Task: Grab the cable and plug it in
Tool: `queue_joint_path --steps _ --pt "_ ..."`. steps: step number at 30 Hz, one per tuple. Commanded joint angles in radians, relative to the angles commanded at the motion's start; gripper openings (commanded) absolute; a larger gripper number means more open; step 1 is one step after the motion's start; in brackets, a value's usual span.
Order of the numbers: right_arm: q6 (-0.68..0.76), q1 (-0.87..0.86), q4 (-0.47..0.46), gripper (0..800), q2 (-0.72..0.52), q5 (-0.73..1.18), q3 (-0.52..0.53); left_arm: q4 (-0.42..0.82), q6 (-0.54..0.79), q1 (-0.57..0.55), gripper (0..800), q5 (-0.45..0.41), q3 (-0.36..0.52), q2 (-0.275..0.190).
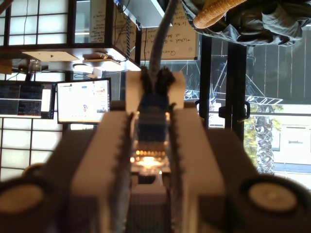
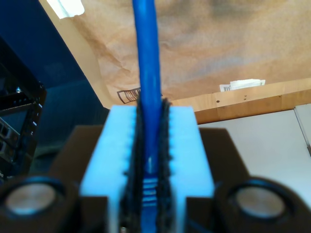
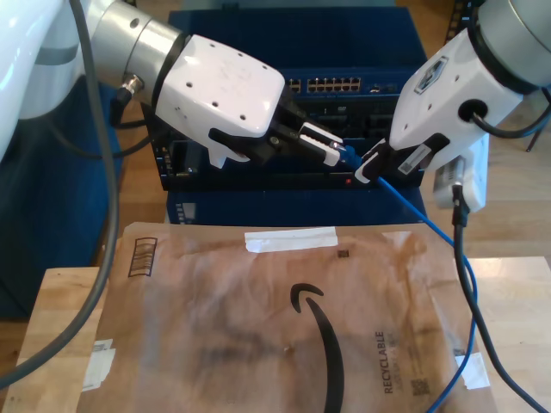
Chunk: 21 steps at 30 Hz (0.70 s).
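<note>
Gripping the cable by its plug end, my first gripper sits at the exterior view's left, jaws clamped on the connector before the dark rack. Just right, my second gripper pinches the blue cord, which trails down over the brown paper.

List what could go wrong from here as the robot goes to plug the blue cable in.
My first hand pinches the RJ45 plug in front of the rack; a slight tilt could jam it beside a port. My second hand clamps the blue cable close behind, so the short stretch between could kink or tug the plug askew.
</note>
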Motion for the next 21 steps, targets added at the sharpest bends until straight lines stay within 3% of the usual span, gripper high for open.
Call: queue_joint_path --steps 3,7,10,21 --pt "-0.04 -0.003 -0.002 596 -0.003 -0.002 0.0 0.0 -0.003 0.0 3 0.005 -0.005 0.0" --pt "-0.081 -0.006 -0.005 671 -0.008 -0.002 0.002 -0.003 -0.008 0.0 2 0.023 -0.008 0.018" --pt "-0.103 -0.003 -0.003 798 -0.012 0.0 0.002 -0.005 -0.035 0.002 2 0.038 -0.02 0.038" --pt "-0.149 -0.006 -0.006 799 -0.074 -0.005 0.0 -0.018 -0.118 0.029 2 0.114 -0.075 0.107"
